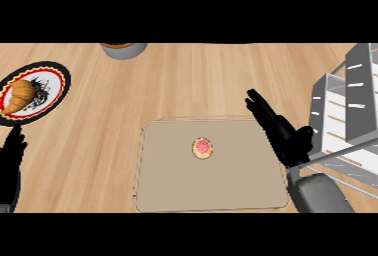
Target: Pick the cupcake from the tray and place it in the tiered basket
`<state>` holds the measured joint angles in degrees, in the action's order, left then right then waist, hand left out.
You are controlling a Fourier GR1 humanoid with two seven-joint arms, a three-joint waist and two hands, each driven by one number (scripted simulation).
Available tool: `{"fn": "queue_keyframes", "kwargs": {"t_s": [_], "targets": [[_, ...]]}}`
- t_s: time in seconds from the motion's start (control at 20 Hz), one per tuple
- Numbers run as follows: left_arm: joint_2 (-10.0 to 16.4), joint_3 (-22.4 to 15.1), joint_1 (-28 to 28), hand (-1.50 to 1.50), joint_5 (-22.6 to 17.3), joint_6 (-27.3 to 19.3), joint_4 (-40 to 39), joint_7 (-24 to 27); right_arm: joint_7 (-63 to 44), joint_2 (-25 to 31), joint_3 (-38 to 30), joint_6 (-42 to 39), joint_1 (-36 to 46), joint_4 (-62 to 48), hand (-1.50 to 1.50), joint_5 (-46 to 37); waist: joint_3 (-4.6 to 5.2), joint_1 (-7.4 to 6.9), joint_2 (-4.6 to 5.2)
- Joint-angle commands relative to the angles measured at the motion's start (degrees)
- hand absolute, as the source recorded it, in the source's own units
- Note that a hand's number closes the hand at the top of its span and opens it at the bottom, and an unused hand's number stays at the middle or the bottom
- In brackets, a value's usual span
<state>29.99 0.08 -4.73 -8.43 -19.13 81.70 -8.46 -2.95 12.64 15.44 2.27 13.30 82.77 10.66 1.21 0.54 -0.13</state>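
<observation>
A small cupcake (203,148) with pink topping sits near the middle of a flat beige tray (170,185). My right hand (284,135) is open, fingers straight and pointing up-left, hovering over the tray's right edge, a short way right of the cupcake and apart from it. The white wire tiered basket (347,110) stands at the right edge, just beyond that hand. My left hand (11,160) rests open at the left edge, fingers up.
A patterned plate (52,75) with a croissant (21,96) lies at the far left. A grey cup or bowl (123,50) stands at the counter's back edge. Bare wooden counter lies between tray and plate.
</observation>
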Motion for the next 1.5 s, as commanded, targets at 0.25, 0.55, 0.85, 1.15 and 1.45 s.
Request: {"fn": "queue_keyframes", "kwargs": {"t_s": [0.25, 0.55, 0.85, 1.15, 1.45], "targets": [[-2.27, -3.34, 1.89, 0.00, -3.65, 7.83, -0.56, 0.43, 12.96, -12.35, -5.50, -11.79, -8.18, -9.24, 1.50, 29.71, -2.11, -1.21, 2.09], [-2.47, -3.70, 0.63, 0.00, -6.34, 13.42, -2.41, 1.68, 35.49, -12.57, 2.00, 9.66, -11.48, -12.44, -1.50, 15.51, -1.16, -1.15, 0.29], [-2.06, -4.04, 0.76, 0.00, -5.96, 13.97, -2.20, 1.44, 17.01, 0.39, 8.52, 20.79, -8.57, -17.98, -1.50, -5.31, -0.78, -1.87, 0.13], [-2.97, -3.48, 1.54, 0.00, -5.77, 13.31, -1.99, 0.69, -3.59, 5.93, 14.82, 8.88, -0.64, -10.44, -1.50, -5.85, -1.10, -1.23, 0.03], [-3.99, -2.24, 2.77, 0.00, -4.78, 14.90, -4.65, 2.86, -22.23, 6.11, 13.18, 3.99, 8.10, 0.56, -1.50, -4.67, -1.16, -0.57, 0.01]]}}
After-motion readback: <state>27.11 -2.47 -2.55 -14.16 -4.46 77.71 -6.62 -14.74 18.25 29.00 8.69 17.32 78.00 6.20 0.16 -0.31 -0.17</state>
